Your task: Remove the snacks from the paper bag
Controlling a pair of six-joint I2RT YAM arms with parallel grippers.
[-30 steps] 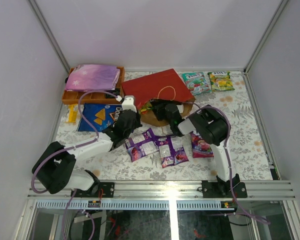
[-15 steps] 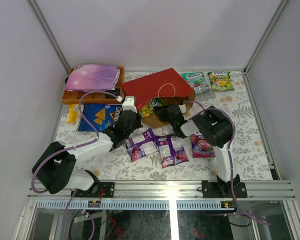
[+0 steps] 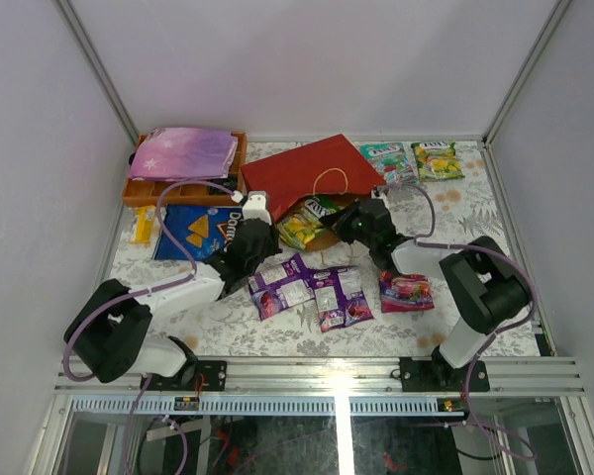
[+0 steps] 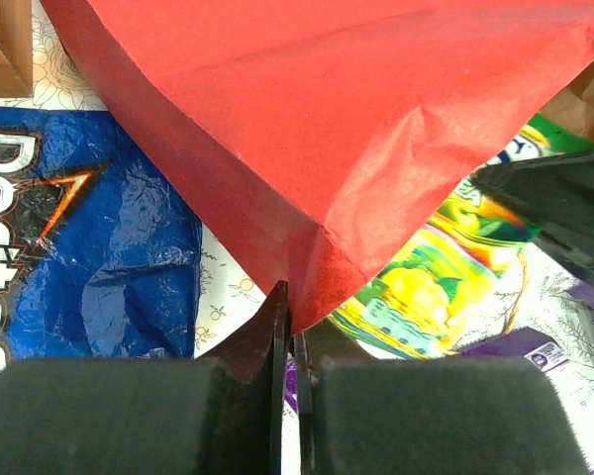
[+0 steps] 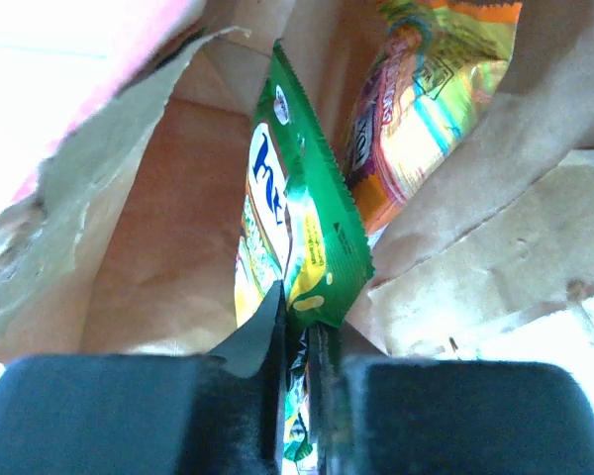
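Observation:
The red paper bag (image 3: 312, 170) lies on its side with its mouth toward the front. My left gripper (image 3: 260, 236) is shut on its lower front corner, as the left wrist view shows (image 4: 292, 322); the red paper (image 4: 327, 119) covers the upper middle of that view. My right gripper (image 3: 354, 222) is at the bag's mouth, shut on a green-yellow packet (image 5: 307, 247) that sticks partly out (image 3: 303, 227). An orange packet (image 5: 426, 109) lies inside against the kraft lining (image 5: 168, 257). The blue Doritos bag (image 3: 193, 233) lies left of the paper bag.
Two purple packets (image 3: 282, 282) (image 3: 339, 295) and a pink-red one (image 3: 406, 290) lie in front. Two green packets (image 3: 388, 163) (image 3: 437, 158) lie at the back right. The orange tray (image 3: 144, 188) holds the starry pouch (image 3: 183, 151) at the back left.
My right arm has drawn back to the right, pulling the green-yellow packet partly out of the bag's mouth. My left gripper has stayed on the bag's corner.

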